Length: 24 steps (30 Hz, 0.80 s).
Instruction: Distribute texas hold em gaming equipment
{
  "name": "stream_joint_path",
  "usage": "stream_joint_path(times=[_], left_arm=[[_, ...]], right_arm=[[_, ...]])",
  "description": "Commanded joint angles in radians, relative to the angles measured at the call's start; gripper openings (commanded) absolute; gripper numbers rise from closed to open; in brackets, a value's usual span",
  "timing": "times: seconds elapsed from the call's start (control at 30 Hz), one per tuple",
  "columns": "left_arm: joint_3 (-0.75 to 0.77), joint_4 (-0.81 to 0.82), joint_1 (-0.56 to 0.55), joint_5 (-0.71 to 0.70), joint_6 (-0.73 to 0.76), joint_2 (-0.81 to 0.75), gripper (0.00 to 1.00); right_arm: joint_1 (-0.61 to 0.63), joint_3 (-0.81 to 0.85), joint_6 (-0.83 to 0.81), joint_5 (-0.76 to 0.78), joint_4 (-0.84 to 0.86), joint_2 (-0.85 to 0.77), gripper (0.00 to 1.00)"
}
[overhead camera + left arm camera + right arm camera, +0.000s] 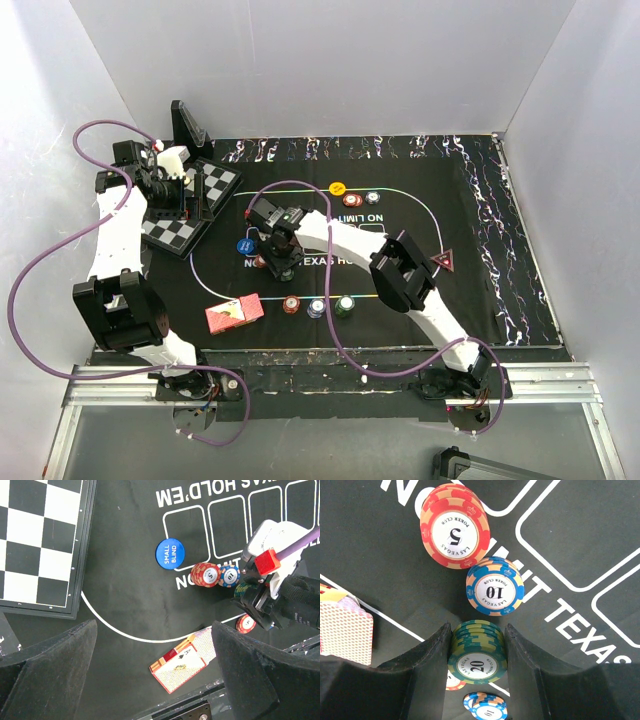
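**Right pincer clamping a green chip stack on the left of the mat**

The right arm (400,270) is stretching from its near-right base leftward across the black printed mat (480,250), wrist bending down. The right gripper (478,630) is standing roughly half open, both fingers pressing the sides of a stack of green poker chips marked 20 (476,666). I cannot tell whether the stack is resting on the mat. Just to its left are sitting a blue-and-white chip stack marked 10 (495,592) and then a red chip stack marked 5 (455,532), with the round blue "small blind" disc (170,554) farther left.

The left arm (115,250) is arching over the black-and-white chessboard (40,545) at the far left. The left gripper (154,645) is gaping fully wide, grasping nothing.

The red-pink pack of playing cards (234,313) is lying at the mat's near left, showing an ace face.
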Motion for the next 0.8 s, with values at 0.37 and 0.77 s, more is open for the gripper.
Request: stream_joint_path(times=[0.37,0.77], left_arm=[[0.02,0.012,0.004,0.012,0.014,-0.013,1.0],[0.022,0.01,0.004,0.012,0.011,-0.019,1.0]], right_arm=[[0.057,0.043,0.021,-0.048,0.01,0.029,0.07],[0.057,0.046,0.009,-0.012,0.025,0.023,0.53]])
